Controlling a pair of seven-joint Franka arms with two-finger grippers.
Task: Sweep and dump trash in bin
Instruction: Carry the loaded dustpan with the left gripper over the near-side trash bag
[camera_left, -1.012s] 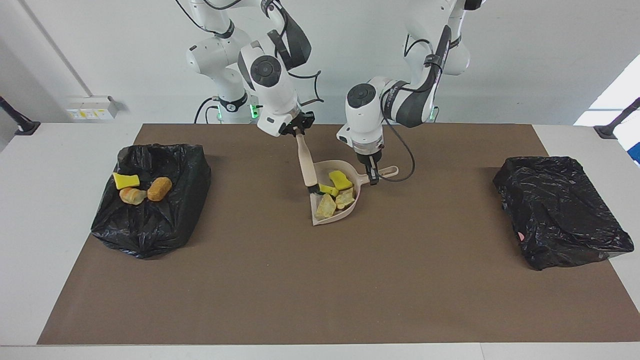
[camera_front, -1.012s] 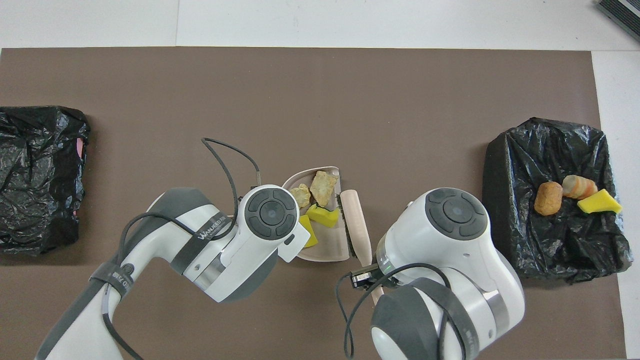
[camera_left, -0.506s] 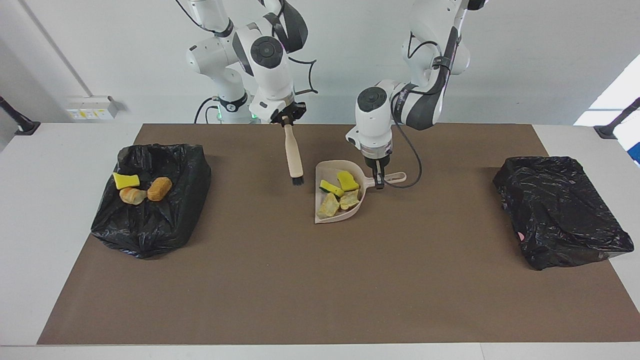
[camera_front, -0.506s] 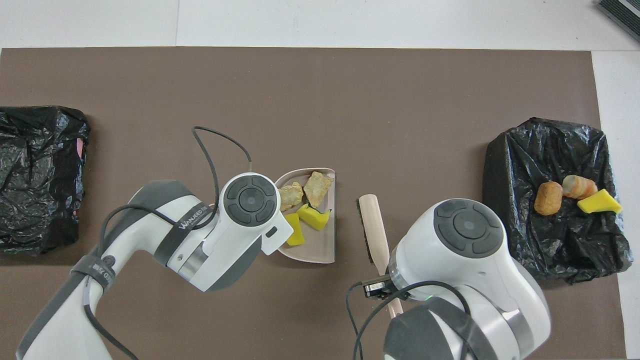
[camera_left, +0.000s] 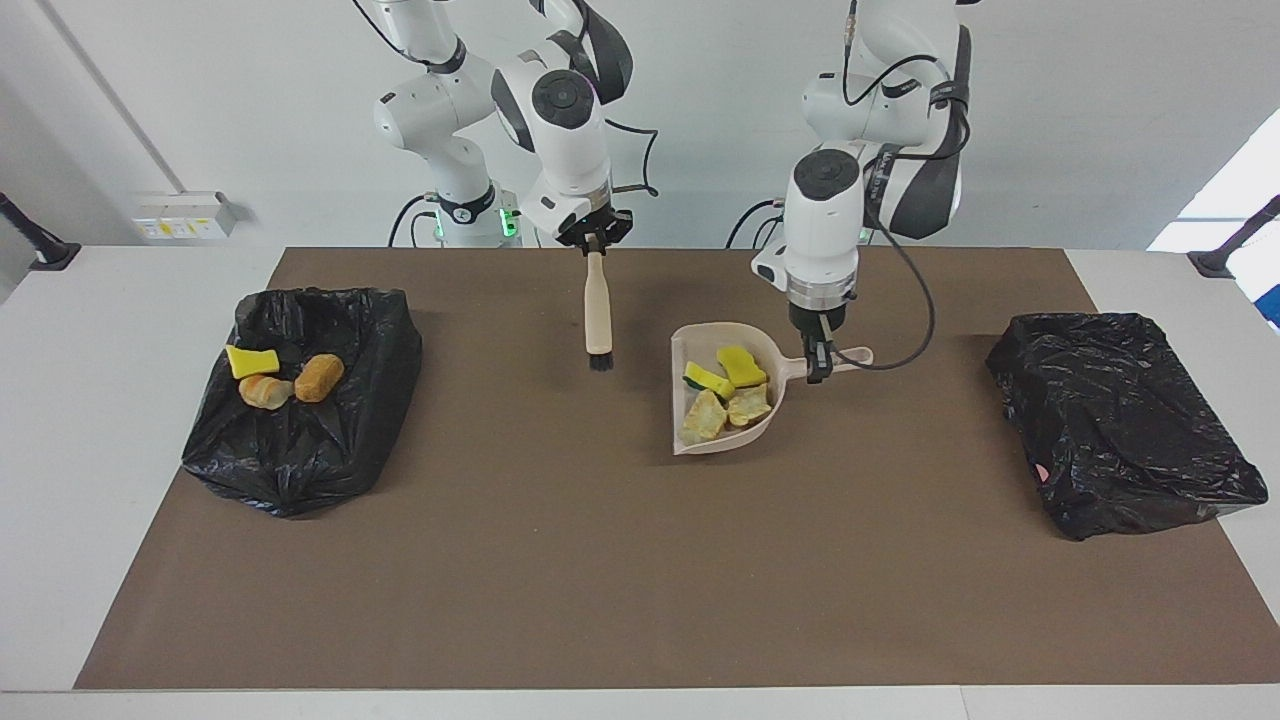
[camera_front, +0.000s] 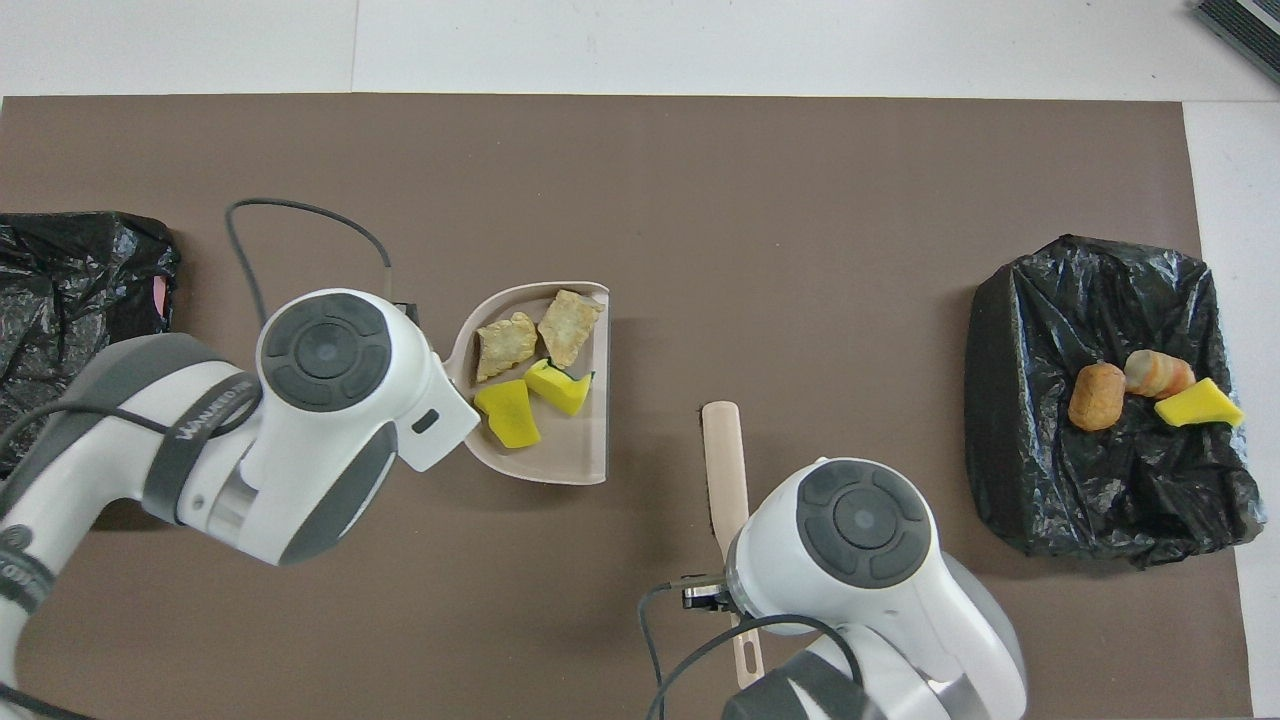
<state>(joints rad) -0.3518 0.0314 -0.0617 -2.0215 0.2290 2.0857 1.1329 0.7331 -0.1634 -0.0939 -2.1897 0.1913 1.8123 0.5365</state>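
Observation:
A beige dustpan (camera_left: 716, 330) (camera_front: 560, 475) hangs just over the middle of the brown mat, and my left gripper (camera_left: 819, 362) is shut on its handle. In the pan lie two yellow sponge pieces (camera_left: 742, 364) (camera_front: 508, 414) and two pale beige chunks (camera_left: 704, 417) (camera_front: 570, 325) of trash. My right gripper (camera_left: 596, 243) is shut on the handle of the brush (camera_left: 598, 310) (camera_front: 724, 460), which is held roughly level with its black bristles above the mat beside the pan. From overhead both hands cover their fingers.
A black-bagged bin (camera_left: 300, 470) (camera_front: 1010, 420) at the right arm's end holds a yellow sponge piece (camera_left: 252, 360), a beige chunk (camera_left: 265, 392) and a golden-brown lump (camera_left: 319, 377). A second black-bagged bin (camera_left: 1120, 400) (camera_front: 70, 300) sits at the left arm's end.
The brush barely moved. My left gripper carried the loaded dustpan toward the left arm's end of the table.

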